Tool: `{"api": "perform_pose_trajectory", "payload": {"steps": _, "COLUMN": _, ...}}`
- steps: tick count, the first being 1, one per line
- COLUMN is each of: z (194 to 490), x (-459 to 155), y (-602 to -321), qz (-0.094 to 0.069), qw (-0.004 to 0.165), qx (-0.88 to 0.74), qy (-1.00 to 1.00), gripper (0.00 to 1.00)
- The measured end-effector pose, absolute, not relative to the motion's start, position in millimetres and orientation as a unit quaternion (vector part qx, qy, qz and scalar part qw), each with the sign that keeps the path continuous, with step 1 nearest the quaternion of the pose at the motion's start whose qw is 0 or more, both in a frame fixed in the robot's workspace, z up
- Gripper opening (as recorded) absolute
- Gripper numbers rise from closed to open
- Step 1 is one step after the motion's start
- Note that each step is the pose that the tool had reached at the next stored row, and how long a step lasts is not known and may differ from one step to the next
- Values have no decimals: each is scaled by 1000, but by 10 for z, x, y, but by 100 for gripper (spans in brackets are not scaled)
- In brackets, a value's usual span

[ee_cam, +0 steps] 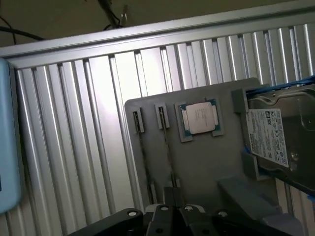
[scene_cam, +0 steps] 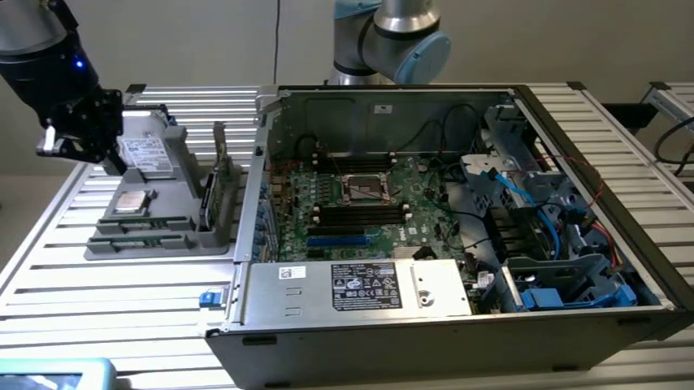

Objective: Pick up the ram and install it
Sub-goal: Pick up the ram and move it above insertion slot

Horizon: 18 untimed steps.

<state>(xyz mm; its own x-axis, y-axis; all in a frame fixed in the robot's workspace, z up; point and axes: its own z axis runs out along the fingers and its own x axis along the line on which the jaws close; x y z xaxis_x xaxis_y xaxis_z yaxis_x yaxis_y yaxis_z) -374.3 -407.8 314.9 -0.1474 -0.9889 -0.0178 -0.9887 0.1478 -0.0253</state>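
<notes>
My arm (scene_cam: 392,36) is a silver-grey tube with pale blue joint caps. My black, boxy metal gripper (scene_cam: 93,154) carries a small blue light (scene_cam: 78,62), and round silver screws (ee_cam: 132,213) dot its mounting.

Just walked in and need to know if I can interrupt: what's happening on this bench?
A robot arm is working at the gray parts tray beside an open computer case. Its gripper hangs by the tray's edge with jaws shut and nothing visibly held. Two ram sticks stand on edge in the tray's slots, next to a processor chip and a hard drive.
</notes>
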Motion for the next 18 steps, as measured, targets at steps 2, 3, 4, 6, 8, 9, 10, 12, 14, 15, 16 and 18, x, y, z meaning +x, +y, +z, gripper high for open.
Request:
{"api": "perform_pose_trajectory", "payload": {"steps": 2, "z": 3148, "x": -3742, "y": -4078, "qz": -5, "qw": 14, "qx": -666, "qy": 746, "gripper": 11}}
{"api": "perform_pose_trajectory", "payload": {"steps": 3, "z": 3148, "x": -3743, "y": -4078, "qz": -5, "qw": 14, "qx": -673, "qy": 740, "gripper": 11}}
{"api": "perform_pose_trajectory", "payload": {"steps": 4, "z": 3148, "x": -3743, "y": -4078, "qz": -6, "qw": 13, "qx": -680, "qy": 733, "gripper": 11}}
{"api": "perform_pose_trajectory", "payload": {"steps": 6, "z": 3148, "x": -3743, "y": -4078, "qz": -6, "qw": 12, "qx": -693, "qy": 721, "gripper": 11}}
{"api": "perform_pose_trajectory", "payload": {"steps": 8, "z": 3147, "x": -3743, "y": -4078, "qz": -7, "qw": 11, "qx": -706, "qy": 708, "gripper": 11}}
{"api": "perform_pose_trajectory", "payload": {"steps": 9, "z": 3146, "x": -3742, "y": -4078, "qz": -8, "qw": 11, "qx": -712, "qy": 702, "gripper": 11}}
{"api": "perform_pose_trajectory", "payload": {"steps": 10, "z": 3146, "x": -3742, "y": -4078, "qz": -8, "qw": 10, "qx": -716, "qy": 698, "gripper": 11}}
{"api": "perform_pose_trajectory", "payload": {"steps": 12, "z": 3146, "x": -3743, "y": -4078, "qz": -8, "qw": 10, "qx": -718, "qy": 696, "gripper": 11}}
{"api": "perform_pose_trajectory", "payload": {"steps": 14, "z": 3146, "x": -3743, "y": -4078, "qz": -8, "qw": 10, "qx": -718, "qy": 696, "gripper": 11}}
{"api": "perform_pose_trajectory", "payload": {"steps": 15, "z": 3146, "x": -3743, "y": -4078, "qz": -8, "qw": 10, "qx": -718, "qy": 696, "gripper": 12}}
{"api": "perform_pose_trajectory", "payload": {"steps": 16, "z": 3146, "x": -3743, "y": -4078, "qz": -8, "qw": 10, "qx": -718, "qy": 696, "gripper": 18}}
{"api": "perform_pose_trajectory", "payload": {"steps": 18, "z": 3146, "x": -3743, "y": -4082, "qz": -8, "qw": 10, "qx": -718, "qy": 696, "gripper": 24}}
